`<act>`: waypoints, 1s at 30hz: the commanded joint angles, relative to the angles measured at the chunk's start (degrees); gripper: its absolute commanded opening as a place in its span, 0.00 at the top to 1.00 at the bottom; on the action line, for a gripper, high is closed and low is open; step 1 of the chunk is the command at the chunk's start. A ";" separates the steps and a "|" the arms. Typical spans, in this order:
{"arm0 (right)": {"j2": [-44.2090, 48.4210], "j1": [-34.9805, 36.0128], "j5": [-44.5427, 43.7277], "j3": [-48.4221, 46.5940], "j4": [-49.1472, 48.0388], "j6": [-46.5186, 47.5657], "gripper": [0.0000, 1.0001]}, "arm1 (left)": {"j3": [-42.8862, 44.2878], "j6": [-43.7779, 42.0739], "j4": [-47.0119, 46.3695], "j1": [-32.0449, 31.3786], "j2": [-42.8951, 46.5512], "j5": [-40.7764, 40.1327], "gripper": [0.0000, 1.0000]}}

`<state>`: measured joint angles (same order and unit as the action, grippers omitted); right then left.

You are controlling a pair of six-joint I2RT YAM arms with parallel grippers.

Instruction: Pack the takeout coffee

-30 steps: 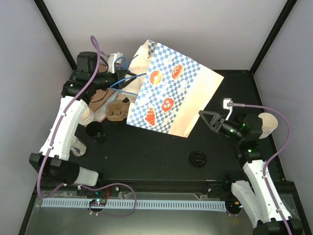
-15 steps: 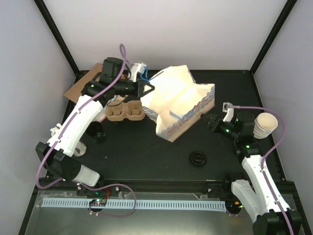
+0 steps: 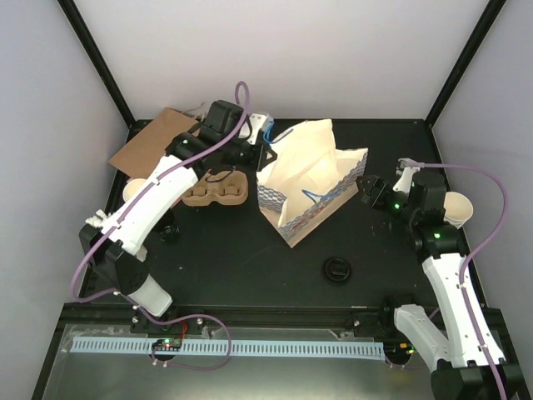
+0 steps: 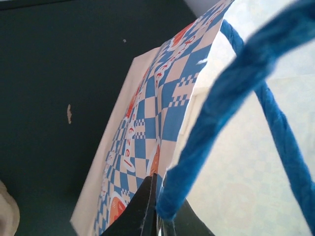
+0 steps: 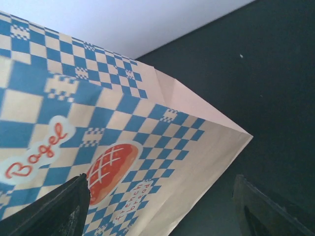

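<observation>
One black coffee [image 3: 338, 269] lid sits at seven o'clock from the wide-open right end effector [image 3: 367, 187], the nearer arm; the left end effector [image 3: 266, 155] pinches the bag [image 3: 316, 179] by its blue handle [image 4: 236, 83].

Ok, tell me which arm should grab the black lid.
Right. The right pincer stands open, free, nearer the black lid; the left pincer is shut on the bag handle.

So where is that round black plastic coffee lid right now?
In the overhead view the round black plastic lid sits near the front edge of the black table, right of centre, in front of the blue-and-white checked paper bag.
</observation>
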<state>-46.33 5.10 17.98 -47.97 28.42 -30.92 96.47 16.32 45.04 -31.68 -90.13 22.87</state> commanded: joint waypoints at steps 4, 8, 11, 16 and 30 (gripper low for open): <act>-3.27 -0.10 -5.98 -2.21 5.49 -2.68 0.17 | 5.71 0.78 2.31 -2.68 -4.31 -10.15 0.78; -4.45 -0.11 -7.02 -3.08 6.58 -3.79 0.11 | 8.81 -1.43 3.78 -2.68 -5.83 -12.50 0.38; -5.48 -0.14 -8.31 -4.74 9.11 -4.64 0.05 | 10.39 -3.96 5.16 -2.64 -5.34 -14.60 0.28; -7.74 -0.24 -10.59 -9.87 14.33 -4.50 0.00 | 8.70 -7.45 4.80 -2.68 -0.88 -14.76 0.18; -9.95 -0.19 -13.99 -15.88 22.77 3.15 0.00 | -14.11 -4.87 2.59 2.50 15.81 -31.71 0.01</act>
<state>-57.60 5.10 6.39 -64.16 48.69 -29.39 88.49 8.95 47.92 -32.80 -77.03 -3.92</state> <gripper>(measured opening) 0.999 0.988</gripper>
